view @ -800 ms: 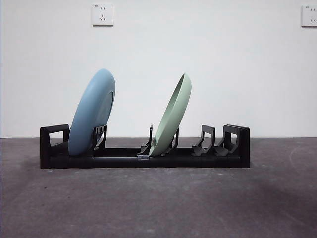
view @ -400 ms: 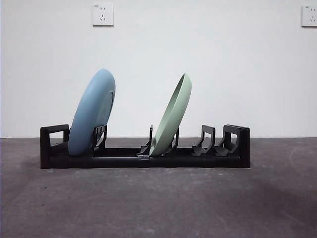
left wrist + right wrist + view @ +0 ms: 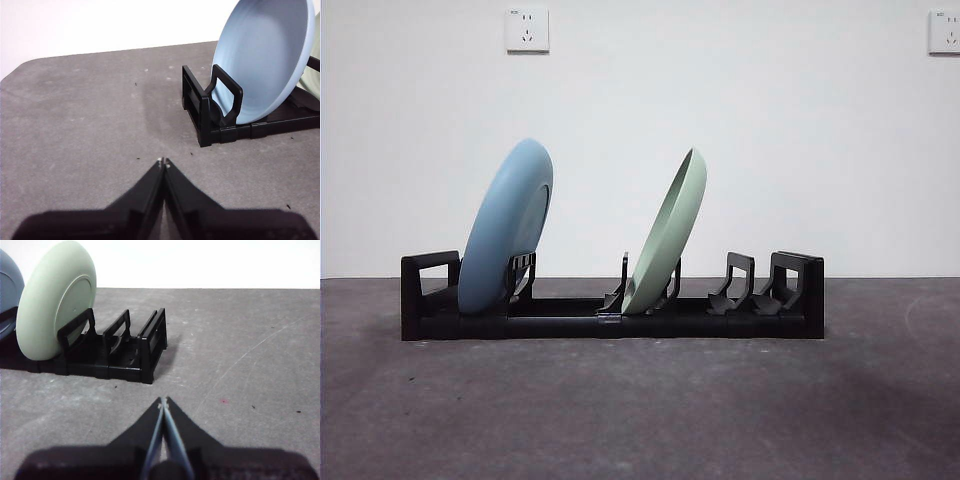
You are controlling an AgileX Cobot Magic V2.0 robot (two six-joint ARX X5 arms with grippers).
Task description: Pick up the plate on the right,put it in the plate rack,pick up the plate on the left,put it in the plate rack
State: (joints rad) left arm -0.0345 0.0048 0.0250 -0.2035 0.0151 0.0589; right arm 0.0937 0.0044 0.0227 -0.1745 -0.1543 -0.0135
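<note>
The long black plate rack (image 3: 610, 318) stands across the middle of the table. A blue plate (image 3: 507, 226) leans upright in its left end slot, and a pale green plate (image 3: 668, 232) leans in a middle slot. Neither arm shows in the front view. My left gripper (image 3: 163, 161) is shut with nothing in it, hovering over bare table off the rack's left end (image 3: 210, 107), near the blue plate (image 3: 265, 55). My right gripper (image 3: 163, 400) is likewise shut with nothing in it, off the rack's right end (image 3: 150, 347), with the green plate (image 3: 52, 300) beyond.
Grey table (image 3: 640, 410) stretches in front of the rack. A white wall with two sockets (image 3: 527, 29) stands behind. The rack's right-hand slots (image 3: 740, 285) hold nothing.
</note>
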